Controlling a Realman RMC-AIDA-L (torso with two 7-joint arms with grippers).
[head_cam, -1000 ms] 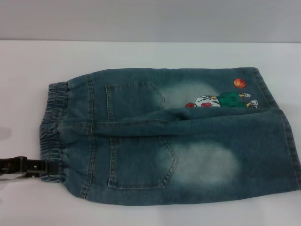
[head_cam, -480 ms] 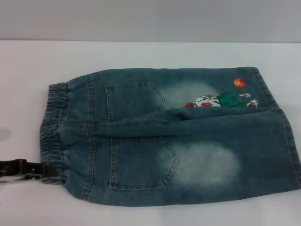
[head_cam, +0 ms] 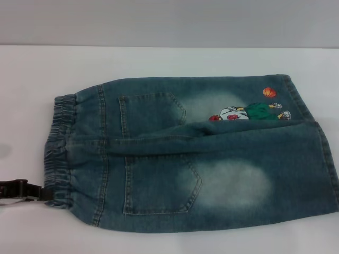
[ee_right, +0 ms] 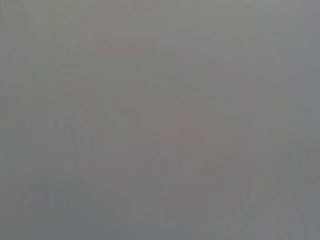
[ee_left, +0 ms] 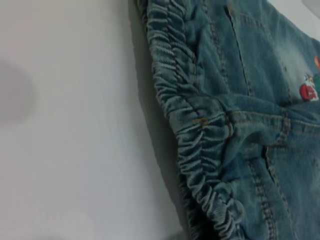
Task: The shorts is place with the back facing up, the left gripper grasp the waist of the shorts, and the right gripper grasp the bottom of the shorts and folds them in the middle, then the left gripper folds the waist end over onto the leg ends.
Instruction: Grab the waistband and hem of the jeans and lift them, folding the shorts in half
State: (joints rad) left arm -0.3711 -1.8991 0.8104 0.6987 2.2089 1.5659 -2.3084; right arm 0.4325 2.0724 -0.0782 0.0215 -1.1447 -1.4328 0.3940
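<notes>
- As seen from the head camera, the shorts [head_cam: 190, 153] lie flat, back up, across the middle of the white table [head_cam: 159, 61]; the waist [head_cam: 59, 151] sits at centre left, and the leg ends [head_cam: 326, 159] lie near the right edge of the frame.
- The cartoon print [head_cam: 249, 112] with its orange ball [head_cam: 269, 92] shows at upper right, just inside the far leg hem.
- The left gripper [head_cam: 45, 193] reaches in from the lower left edge, its black tip at the near corner of the waist. Whether the fingers are apart or closed on the band cannot be told here.
- In the left wrist view, the gathered elastic of the waist runs diagonally through the centre of the frame, bare table filling the left half. None of this arm's own fingers appear.
- The right wrist view gives only flat grey; the right gripper appears in no view, so its jaw state is unknown.
- Risk, as a judgement: a hold on only the outer ruffle of the elastic could slip, or lift one layer alone, leaving the fold skewed.
- Likewise, with the right gripper out of view, a right-hand grasp there cannot be checked; a missed hem would drag the cloth rather than fold it.
</notes>
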